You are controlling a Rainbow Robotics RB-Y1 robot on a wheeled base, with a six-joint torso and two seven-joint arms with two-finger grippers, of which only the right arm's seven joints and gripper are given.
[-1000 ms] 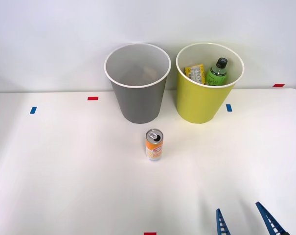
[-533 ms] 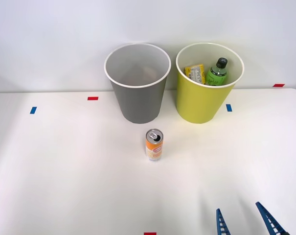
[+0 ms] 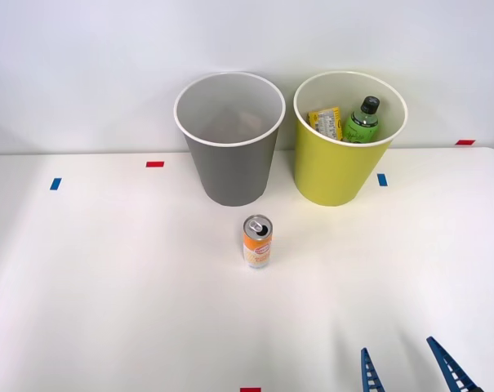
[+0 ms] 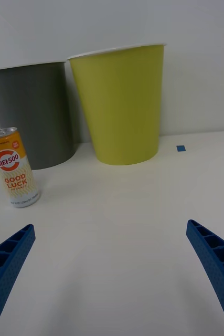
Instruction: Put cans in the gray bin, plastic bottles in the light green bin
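Can (image 3: 257, 242) is what's left: upright on the white table (image 3: 108, 278), just in front of the gray bin (image 3: 230, 155), not touching it. Bottles look done: green bottle (image 3: 362, 120) and yellow-label bottle (image 3: 325, 122) both sit inside the light green bin (image 3: 340, 167), which stands at 3 o'clock of the gray one. My right gripper (image 3: 410, 367) is spread wide, holding nothing, low at 5 o'clock of the can, well apart. Path to the can looks free; only flat tape marks around, red (image 3: 154, 164) and blue (image 3: 382, 180). Bin rims stand taller than the can, so I'd expect to lift high for the drop
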